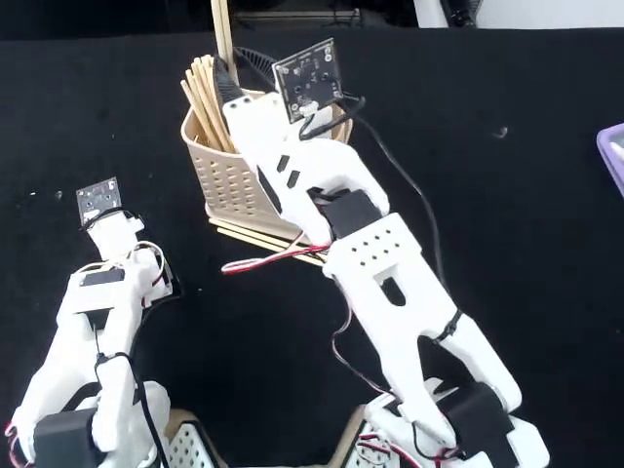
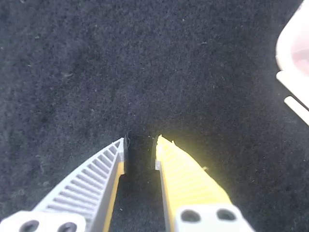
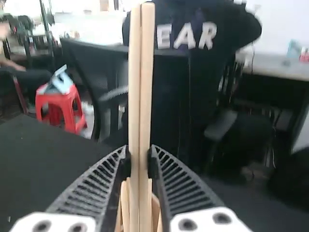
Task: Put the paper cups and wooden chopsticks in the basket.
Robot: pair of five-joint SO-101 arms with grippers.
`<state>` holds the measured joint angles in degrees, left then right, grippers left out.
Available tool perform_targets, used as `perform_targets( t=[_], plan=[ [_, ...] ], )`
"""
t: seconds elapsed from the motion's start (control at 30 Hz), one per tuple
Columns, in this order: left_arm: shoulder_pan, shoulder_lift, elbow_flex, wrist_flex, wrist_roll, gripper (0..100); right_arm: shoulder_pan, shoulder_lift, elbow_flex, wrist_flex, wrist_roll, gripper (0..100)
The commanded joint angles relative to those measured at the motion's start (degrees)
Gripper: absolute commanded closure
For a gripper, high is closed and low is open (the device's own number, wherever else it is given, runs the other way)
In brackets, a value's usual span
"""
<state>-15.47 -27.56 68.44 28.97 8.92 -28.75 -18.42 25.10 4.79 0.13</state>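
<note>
A beige perforated basket [image 1: 229, 180] stands at the back middle of the black table, with several wooden chopsticks [image 1: 202, 97] leaning in it. My right gripper [image 3: 139, 153] is over the basket, shut on a pair of chopsticks [image 3: 140, 72] held upright. In the high view the held pair [image 1: 222, 34] rises above the basket's far side. More chopsticks [image 1: 263, 240] lie on the table against the basket's near base. My left gripper [image 2: 140, 145] hovers low over bare table left of the basket, slightly open with nothing between its fingers. The basket's corner [image 2: 295, 43] shows in the left wrist view.
The left arm [image 1: 102, 302] stands at the front left and the right arm [image 1: 400, 292] stretches from the front middle to the basket. A purple container's edge [image 1: 614, 151] sits at the far right. Chairs, a red stool and a person are in the room behind.
</note>
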Motion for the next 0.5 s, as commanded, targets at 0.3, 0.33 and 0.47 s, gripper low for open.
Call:
perform_targets(
  t=[0.3, 0.33, 0.47],
  plan=[
    [0.5, 0.1, -2.9, -0.6, -0.6, 88, -4.9, -1.9, -14.3, 26.0, -0.2, 84.7],
    [0.5, 0.1, -2.9, -0.6, -0.6, 88, -5.3, -3.2, -15.8, 28.5, 0.0, 84.7],
    [0.5, 0.1, -2.9, -0.6, -0.6, 88, -5.5, -11.4, -21.2, 41.0, 0.1, 84.8]
  ],
)
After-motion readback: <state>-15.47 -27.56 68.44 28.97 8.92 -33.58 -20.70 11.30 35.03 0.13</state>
